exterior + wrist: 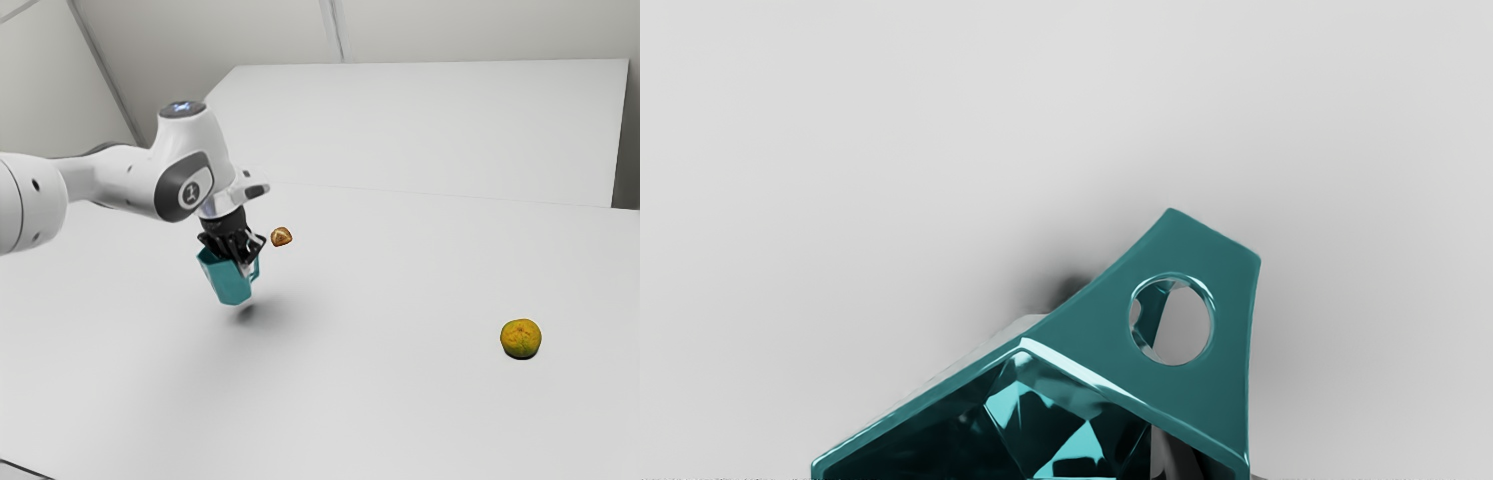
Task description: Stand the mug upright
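Mug [230, 286]: in the gripper, mouth upward but body tilted; appears raised over the table [380, 400], shadow below its base.
Handle [1230, 307]: toward the exterior view's right; round hole through it.
Gripper [243, 258]: closed on the mug's wall, one finger [1175, 460] inside the mouth.
Brown lump [281, 237]: on the table, near the mug.
Yellow-green fruit [521, 338]: well apart, exterior view's right.

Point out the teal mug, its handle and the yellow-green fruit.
Teal mug [232, 286]: exterior view, outer wall.
Handle [1196, 255]: wrist view, flat face by the round hole.
Yellow-green fruit [520, 339]: exterior view, middle of its side.
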Robot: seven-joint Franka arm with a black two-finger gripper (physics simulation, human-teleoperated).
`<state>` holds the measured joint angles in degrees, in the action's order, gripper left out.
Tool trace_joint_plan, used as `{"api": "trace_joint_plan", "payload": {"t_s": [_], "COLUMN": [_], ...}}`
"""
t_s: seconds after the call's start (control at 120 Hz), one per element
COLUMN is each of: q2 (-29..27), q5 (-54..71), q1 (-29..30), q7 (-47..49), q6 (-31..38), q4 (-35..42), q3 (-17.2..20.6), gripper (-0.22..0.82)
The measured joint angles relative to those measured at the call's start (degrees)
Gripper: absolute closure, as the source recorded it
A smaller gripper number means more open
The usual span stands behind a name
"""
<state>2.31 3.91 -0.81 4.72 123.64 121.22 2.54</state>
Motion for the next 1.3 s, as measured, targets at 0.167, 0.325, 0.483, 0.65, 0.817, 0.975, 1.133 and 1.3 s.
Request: {"api": "trace_joint_plan", "payload": {"t_s": [0.167, 0.325, 0.483, 0.65, 0.817, 0.975, 1.133, 1.3], "q2": [1.7, 4.1, 5.5, 6.0, 5.7, 3.6, -0.2, -1.9], "q5": [0.1, 0.1, 0.2, 0.2, 0.2, 0.2, 0.1, 0.1], "q1": [0.2, 0.5, 0.5, 0.5, 0.4, 0.5, 0.3, 0.2], "q7": [1.5, 2.6, 3.5, 4.1, 4.5, 4.7, 4.7, 4.8], "q6": [0.8, 2.0, 2.8, 3.3, 3.3, 2.9, 1.4, -1.2], "q4": [0.3, 0.1, 0.0, 0.0, 0.0, -0.1, -0.5, -3.3], "q3": [0.0, 0.0, 0.0, 0.1, 0.3, 0.4, 0.6, 0.6], "gripper": [0.77, 0.77, 0.77, 0.69, 0.34, 0.16, 0.08, 0.03]}}
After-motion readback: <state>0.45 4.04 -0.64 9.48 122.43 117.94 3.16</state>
